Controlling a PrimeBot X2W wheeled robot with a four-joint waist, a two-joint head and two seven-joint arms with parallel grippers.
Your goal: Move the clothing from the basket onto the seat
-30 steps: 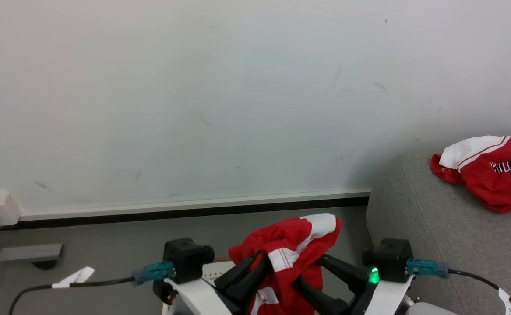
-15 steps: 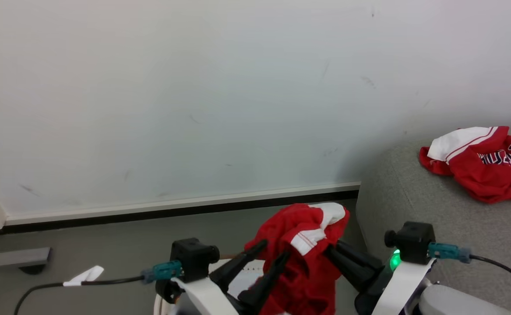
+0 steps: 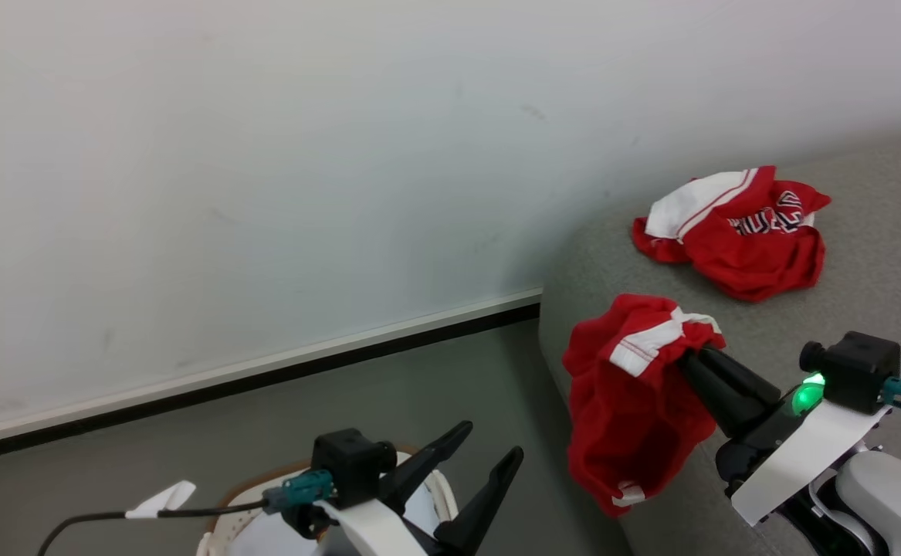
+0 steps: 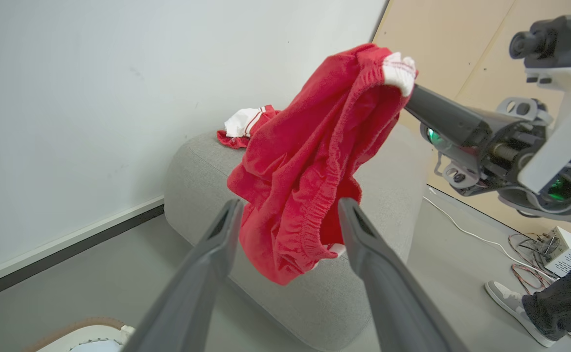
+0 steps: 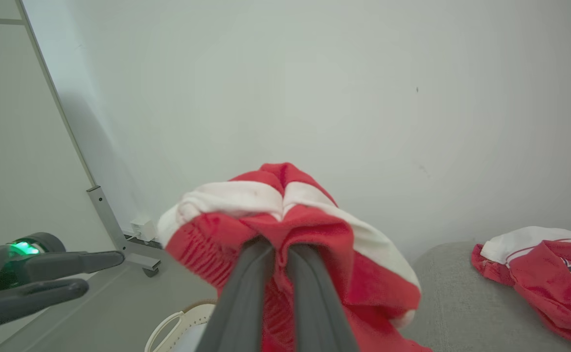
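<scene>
**One line of lettering, too crumpled to read**

The writing I can find is on the red jersey (image 3: 732,232) lying on the seat (image 3: 875,278). Dark block letters (image 3: 767,218) with white edging run across it. Folds break them up, so I cannot make out a word. A white tag (image 3: 158,500) on a black cable (image 3: 211,510) is too small for me to read.

I count two red-and-white garments: first garment (image 3: 635,401), second garment (image 3: 736,232). One basket (image 4: 94,337). One seat (image 3: 867,255). Two grippers, both mine: left gripper (image 3: 490,439), right gripper (image 3: 697,359), two dark fingers each, four fingers total. One person's shoe (image 4: 510,298), one dark trouser leg above it. One small white box (image 4: 561,249), several thin wires beside it. One wall socket box (image 5: 143,229).
</scene>
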